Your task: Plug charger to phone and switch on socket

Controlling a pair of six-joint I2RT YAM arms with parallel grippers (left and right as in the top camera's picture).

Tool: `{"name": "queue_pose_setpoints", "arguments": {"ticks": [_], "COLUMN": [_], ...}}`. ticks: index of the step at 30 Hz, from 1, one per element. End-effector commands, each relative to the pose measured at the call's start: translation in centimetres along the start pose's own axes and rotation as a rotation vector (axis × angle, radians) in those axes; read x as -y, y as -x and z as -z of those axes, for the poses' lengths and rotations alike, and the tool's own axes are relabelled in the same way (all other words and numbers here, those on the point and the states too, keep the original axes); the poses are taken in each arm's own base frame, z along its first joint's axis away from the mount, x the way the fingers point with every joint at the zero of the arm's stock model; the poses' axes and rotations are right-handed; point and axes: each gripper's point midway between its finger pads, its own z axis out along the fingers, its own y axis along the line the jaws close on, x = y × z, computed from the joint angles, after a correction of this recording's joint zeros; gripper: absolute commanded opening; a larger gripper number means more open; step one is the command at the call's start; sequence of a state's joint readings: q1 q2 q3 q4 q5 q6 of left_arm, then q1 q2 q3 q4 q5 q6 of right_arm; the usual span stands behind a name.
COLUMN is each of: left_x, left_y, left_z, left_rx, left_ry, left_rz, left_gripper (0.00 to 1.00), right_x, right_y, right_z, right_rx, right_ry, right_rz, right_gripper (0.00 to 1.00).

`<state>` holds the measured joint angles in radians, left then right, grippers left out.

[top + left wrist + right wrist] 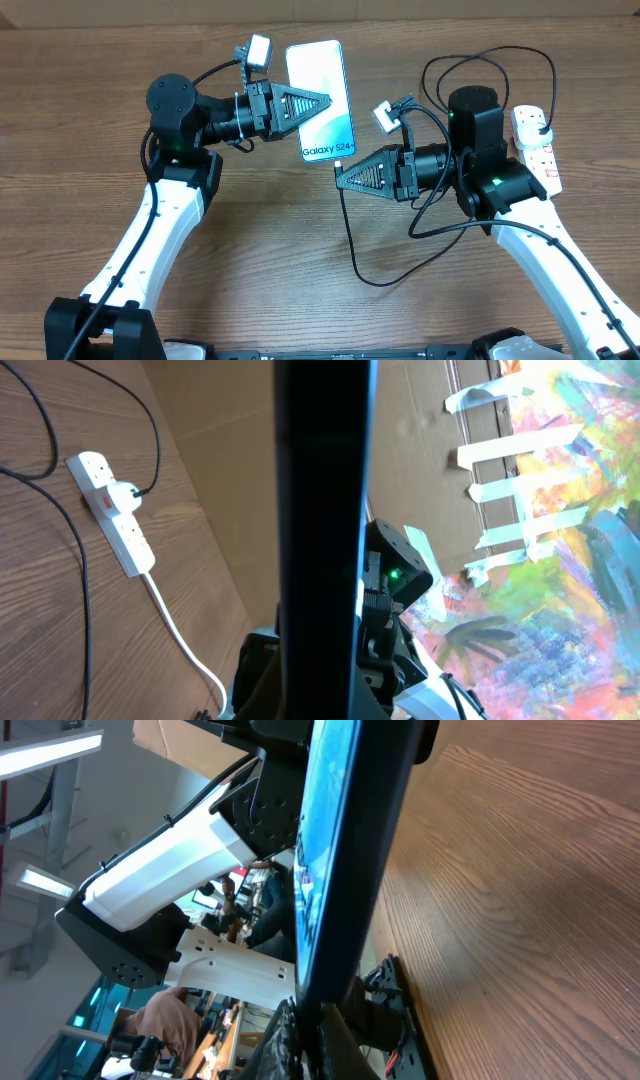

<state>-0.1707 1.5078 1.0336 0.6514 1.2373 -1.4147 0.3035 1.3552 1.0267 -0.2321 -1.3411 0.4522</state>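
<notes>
The phone (318, 92), its blue screen up, is held above the table with my left gripper (322, 101) shut on its long edge. In the left wrist view the phone (325, 510) is a dark upright bar rising from between the jaws. My right gripper (340, 175) is shut on the connector tip of the charger (350, 230), right at the phone's lower end. In the right wrist view the phone (340, 850) stands edge-on directly above my right gripper (320, 1040). The charger's white plug (541, 122) sits in the white socket (537, 150) at the far right.
The black cable loops over the wooden table (250, 260) in front of and behind the right arm. The socket (115, 515) and its thick white cord (180, 640) lie beside a cardboard wall (300, 420). The two arms face each other closely.
</notes>
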Motion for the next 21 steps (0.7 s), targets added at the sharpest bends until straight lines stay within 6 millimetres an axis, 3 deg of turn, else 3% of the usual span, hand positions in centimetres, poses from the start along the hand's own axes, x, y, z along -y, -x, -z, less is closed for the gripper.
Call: {"name": "queue_pose_setpoints", "arguments": {"ticks": [1,21], "left_x": [1.54,1.6], "left_y": [-0.06,-0.53], "left_z": [-0.49,-1.12], "left_rx": [0.006,-0.007], "left_ry": [-0.018,-0.023], "left_rz": [-0.066,-0.11], "left_gripper": [0.04,0.04], "right_x": [-0.25,0.03], "right_y": [0.18,0.43], "right_z": [-0.15,-0.14], "right_rx": [-0.001,0.012], "right_ry": [0.0,-0.018], "right_rz": [0.005,-0.011], "right_gripper": [0.04,0.04]}}
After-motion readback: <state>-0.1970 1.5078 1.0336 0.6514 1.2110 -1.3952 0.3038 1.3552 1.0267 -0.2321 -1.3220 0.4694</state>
